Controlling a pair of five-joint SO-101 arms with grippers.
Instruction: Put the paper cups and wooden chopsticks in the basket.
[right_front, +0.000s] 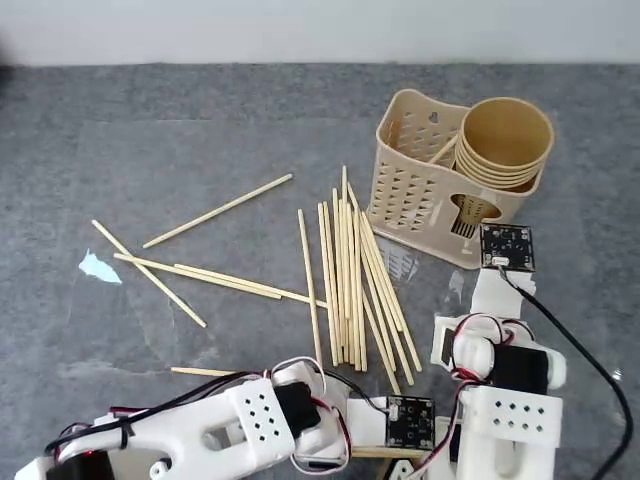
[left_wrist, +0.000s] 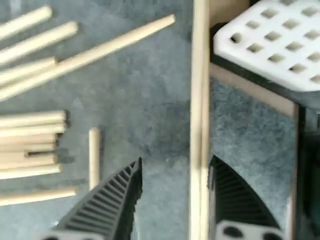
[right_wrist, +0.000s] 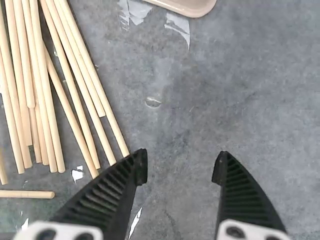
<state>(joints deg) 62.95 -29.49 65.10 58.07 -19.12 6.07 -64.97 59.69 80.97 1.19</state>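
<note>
A beige slotted basket (right_front: 420, 190) stands at the back right, holding a stack of paper cups (right_front: 505, 140) and one chopstick (right_front: 443, 150). A bundle of wooden chopsticks (right_front: 352, 280) lies in front of it, with looser ones (right_front: 215, 211) spread to the left. My left gripper (left_wrist: 175, 167) is open, low at the table's front edge, astride two chopsticks that lie side by side close to one finger (left_wrist: 227, 195). My right gripper (right_wrist: 181, 156) is open over bare grey mat, beside the bundle's ends (right_wrist: 75, 105).
The right arm's white perforated base (left_wrist: 270, 40) lies just beyond the straddled chopsticks. A basket corner (right_wrist: 185, 5) sits ahead of the right gripper. A pale blue scrap (right_front: 98, 268) lies at the left. Shreds of clear tape (right_wrist: 177, 25) are stuck to the mat.
</note>
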